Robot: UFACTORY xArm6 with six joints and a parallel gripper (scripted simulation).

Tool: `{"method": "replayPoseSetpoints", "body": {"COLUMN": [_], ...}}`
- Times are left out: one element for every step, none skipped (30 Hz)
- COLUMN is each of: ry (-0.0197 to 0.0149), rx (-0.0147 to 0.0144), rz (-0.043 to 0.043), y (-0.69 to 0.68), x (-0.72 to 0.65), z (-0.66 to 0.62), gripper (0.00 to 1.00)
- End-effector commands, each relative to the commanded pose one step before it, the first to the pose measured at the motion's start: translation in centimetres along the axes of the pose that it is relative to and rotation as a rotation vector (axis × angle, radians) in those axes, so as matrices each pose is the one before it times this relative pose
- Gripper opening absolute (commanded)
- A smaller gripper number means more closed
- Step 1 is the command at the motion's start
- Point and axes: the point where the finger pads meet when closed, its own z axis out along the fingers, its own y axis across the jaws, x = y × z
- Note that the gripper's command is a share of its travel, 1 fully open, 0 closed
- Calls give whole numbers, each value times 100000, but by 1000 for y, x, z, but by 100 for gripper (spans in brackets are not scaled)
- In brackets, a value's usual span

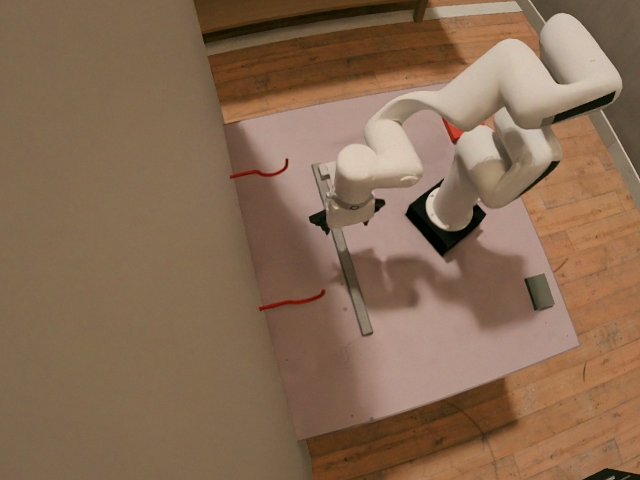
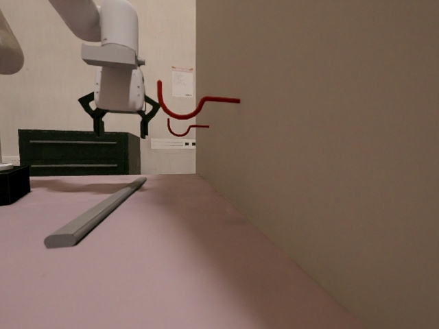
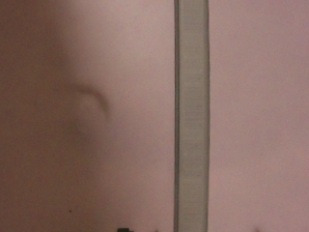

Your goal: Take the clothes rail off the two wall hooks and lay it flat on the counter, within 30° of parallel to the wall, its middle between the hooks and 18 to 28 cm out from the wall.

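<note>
The grey clothes rail (image 1: 343, 253) lies flat on the pink counter (image 1: 403, 289), roughly parallel to the wall (image 1: 113, 237). It also shows in the exterior view (image 2: 95, 212) and runs top to bottom in the wrist view (image 3: 191, 116). Two red wall hooks (image 1: 260, 171) (image 1: 293, 300) stick out from the wall, both empty; they also show in the exterior view (image 2: 191, 102) (image 2: 186, 129). My gripper (image 2: 119, 132) (image 1: 345, 219) is open and empty. It hangs well above the rail near its far half.
The arm's black base (image 1: 445, 219) stands on the counter right of the rail. A small grey block (image 1: 539, 291) lies at the counter's right edge. A red object (image 1: 454, 131) is partly hidden behind the arm. A dark drawer cabinet (image 2: 77, 152) stands beyond the counter.
</note>
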Motion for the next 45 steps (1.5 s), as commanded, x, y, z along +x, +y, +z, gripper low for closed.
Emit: {"method": "replayPoseSetpoints", "body": {"ry": [-18, 0, 0, 0, 0, 0, 0, 0, 0, 0, 0, 0, 0, 0, 0, 0, 0, 0, 0, 0, 0, 0, 0, 0, 0, 0, 0, 0, 0, 0, 0, 0, 0, 0, 0, 0, 0, 0, 0, 0, 0, 0, 0, 0, 0], "rx": [534, 0, 0, 0, 0, 0, 0, 0, 0, 0, 0, 0, 0, 0, 0, 0, 0, 0, 0, 0, 0, 0, 0, 0, 0, 0, 0, 0, 0, 0, 0, 0, -1, -1, -1, -1, -1, 0, 0, -1, -1, -1, -1, -1, -1], "rz": [4, 0, 0, 0, 0, 0, 0, 0, 0, 0, 0, 0, 0, 0, 0, 0, 0, 0, 0, 0, 0, 0, 0, 0, 0, 0, 0, 0, 0, 0, 0, 0, 0, 0, 0, 0, 0, 0, 0, 0, 0, 0, 0, 0, 0], "y": [280, 137, 137, 0, 0, 132, 142, 137, 137, 137, 137, 137, 137, 137, 137, 137, 138, 138, 138, 138, 0, 0, 133, 137, 137, 138, 138, 138, 138, 138, 138, 138, 138, 138, 138, 138, 138, 0, 0, 139, 138, 138, 138, 138, 138], "x": [-3, 0, 0, 0, 0, 0, 0, 0, 0, 0, 0, 0, 0, 0, 0, 0, 0, 0, 0, 0, 0, 0, 0, 0, 0, 0, 0, 0, 0, 0, 0, 0, 0, 0, 0, 0, 0, 0, 0, 0, 0, 0, 0, 0, 0], "z": [-1158, -305, -305, 0, 0, -299, -311, -305, -305, -305, -305, -305, -305, -305, -305, -305, -305, -305, -305, -305, 0, 0, -300, -304, -304, -304, -305, -305, -305, -305, -305, -305, -305, -304, -304, -304, -304, 0, 0, -306, -304, -304, -304, -304, -304], "gripper": [100, 100, 100, 100, 100, 100, 100, 100, 100, 100, 100, 100, 100, 100, 100, 100, 100, 100, 100, 100, 100, 100, 100, 100, 100, 100, 100, 100, 100, 100, 100, 100, 100, 100, 100, 100, 100, 100, 100, 100, 100, 100, 100, 100, 100]}}
